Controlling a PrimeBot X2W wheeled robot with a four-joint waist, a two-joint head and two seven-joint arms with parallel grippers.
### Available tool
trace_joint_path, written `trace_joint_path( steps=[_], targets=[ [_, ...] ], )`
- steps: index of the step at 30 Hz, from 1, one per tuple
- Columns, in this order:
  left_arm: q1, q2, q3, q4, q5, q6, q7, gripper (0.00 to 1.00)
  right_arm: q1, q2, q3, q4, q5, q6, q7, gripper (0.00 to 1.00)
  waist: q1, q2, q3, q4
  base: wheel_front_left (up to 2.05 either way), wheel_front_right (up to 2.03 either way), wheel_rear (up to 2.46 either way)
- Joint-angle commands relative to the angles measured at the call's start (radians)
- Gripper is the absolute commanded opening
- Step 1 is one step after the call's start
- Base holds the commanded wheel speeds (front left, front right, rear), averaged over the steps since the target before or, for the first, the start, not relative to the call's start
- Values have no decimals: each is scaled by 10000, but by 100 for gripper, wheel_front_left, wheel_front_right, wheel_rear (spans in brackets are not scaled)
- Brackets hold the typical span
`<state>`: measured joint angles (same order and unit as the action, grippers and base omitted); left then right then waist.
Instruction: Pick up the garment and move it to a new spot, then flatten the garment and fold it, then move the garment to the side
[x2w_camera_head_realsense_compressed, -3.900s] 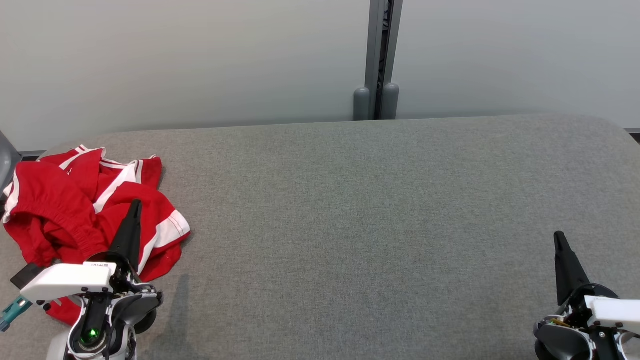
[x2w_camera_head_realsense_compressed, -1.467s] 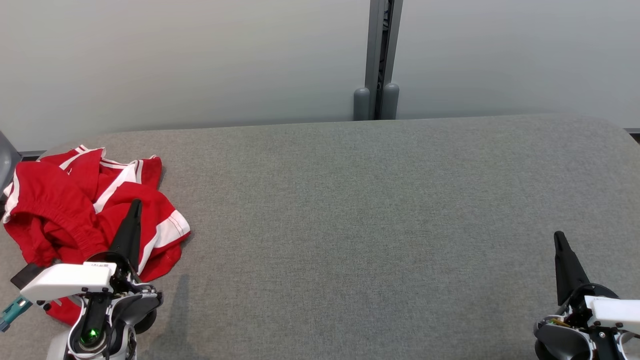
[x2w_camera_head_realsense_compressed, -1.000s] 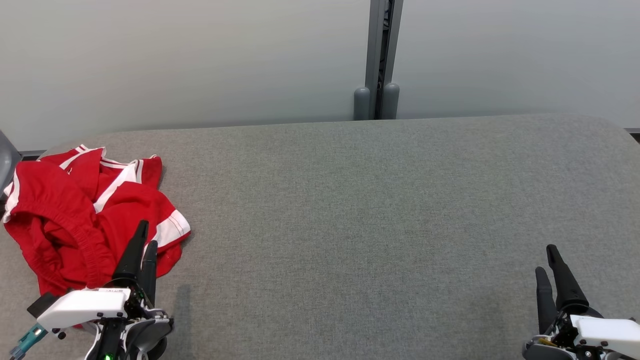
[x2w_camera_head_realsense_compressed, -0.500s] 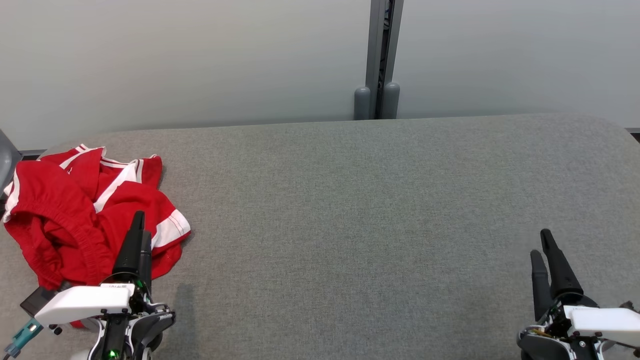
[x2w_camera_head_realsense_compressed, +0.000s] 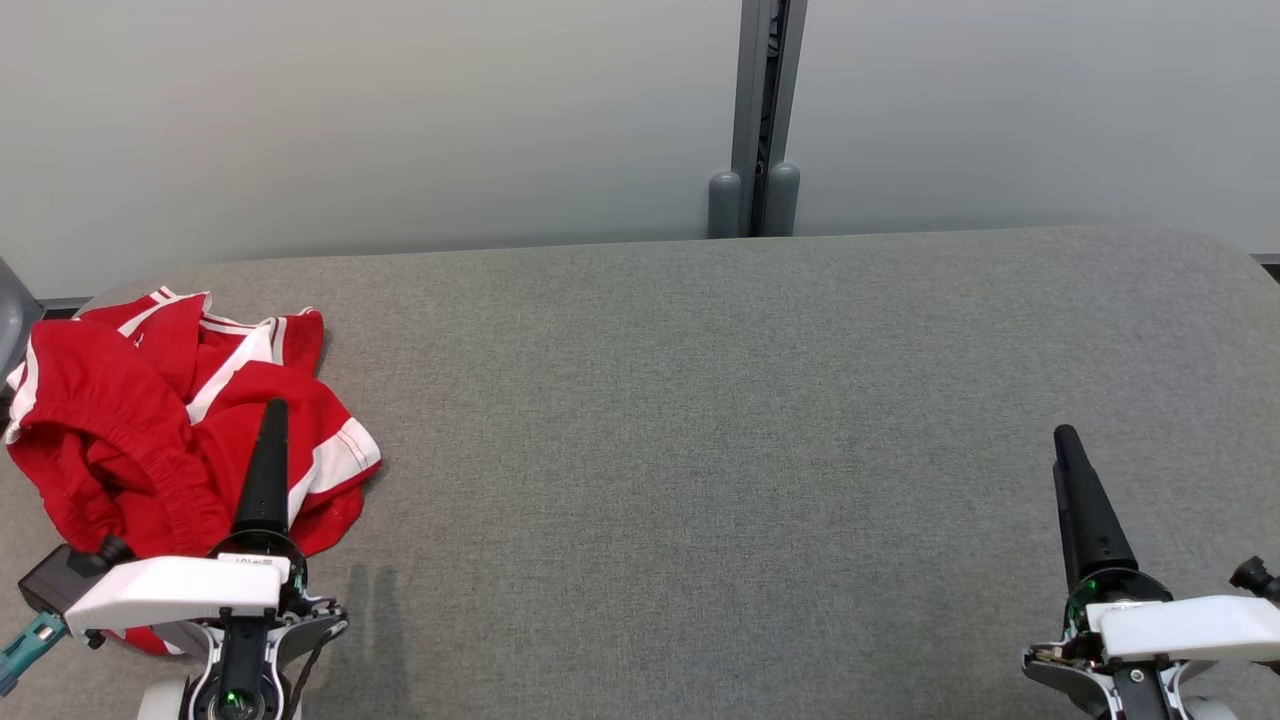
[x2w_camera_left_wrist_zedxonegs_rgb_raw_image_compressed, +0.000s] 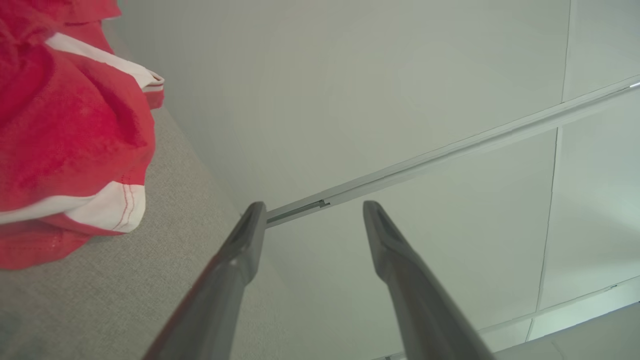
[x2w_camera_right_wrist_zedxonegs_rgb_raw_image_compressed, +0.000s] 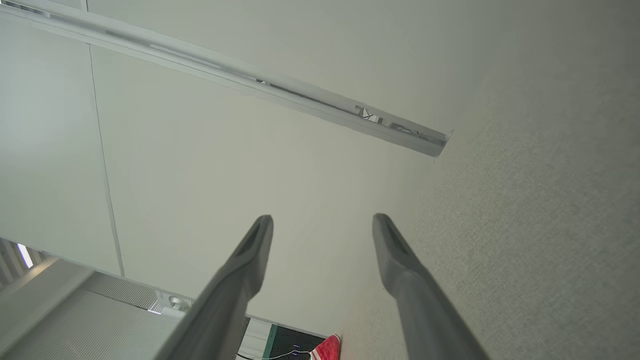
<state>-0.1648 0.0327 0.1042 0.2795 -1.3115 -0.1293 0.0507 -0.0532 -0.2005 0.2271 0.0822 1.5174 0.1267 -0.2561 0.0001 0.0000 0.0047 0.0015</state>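
Note:
The garment (x2w_camera_head_realsense_compressed: 150, 420) is a red piece with white stripes, lying crumpled at the far left of the grey table (x2w_camera_head_realsense_compressed: 700, 420). My left gripper (x2w_camera_head_realsense_compressed: 272, 420) hovers over the garment's near right edge, fingers edge-on in the head view. In the left wrist view the left gripper (x2w_camera_left_wrist_zedxonegs_rgb_raw_image_compressed: 315, 210) is open with nothing between its fingers, and the garment (x2w_camera_left_wrist_zedxonegs_rgb_raw_image_compressed: 65, 125) lies to their left. My right gripper (x2w_camera_head_realsense_compressed: 1068, 445) sits at the table's near right, far from the cloth. In its own view the right gripper (x2w_camera_right_wrist_zedxonegs_rgb_raw_image_compressed: 324, 220) is open and empty, with a red scrap of garment (x2w_camera_right_wrist_zedxonegs_rgb_raw_image_compressed: 327, 347) far off.
A pale wall runs behind the table, with a grey post (x2w_camera_head_realsense_compressed: 755, 120) at its middle. The table's rounded far corners curve off at left and right. A grey object's edge (x2w_camera_head_realsense_compressed: 10, 320) shows beside the garment at the left border.
Both wrists have turned, so each gripper's two fingers now line up one behind the other in the head view, and both tips reach a little farther up the table. The garment lies as before.

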Motion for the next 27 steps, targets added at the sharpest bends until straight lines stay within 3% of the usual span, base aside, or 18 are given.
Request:
trace_joint_path(
  steps=[1, 27],
  targets=[
    [-37, 116, -51, -255, 375, -4, -129, 100, -276, -115, -9, -179, -508, 39, -33, 100, -1, 0, 4, -1, 0, 0, 0],
    [242, 141, -934, -614, 5545, 862, -1247, 100, -548, 124, -11, -94, -5505, 49, -52, 100, -1, 0, 15, -28, 0, 0, 0]
  ],
)
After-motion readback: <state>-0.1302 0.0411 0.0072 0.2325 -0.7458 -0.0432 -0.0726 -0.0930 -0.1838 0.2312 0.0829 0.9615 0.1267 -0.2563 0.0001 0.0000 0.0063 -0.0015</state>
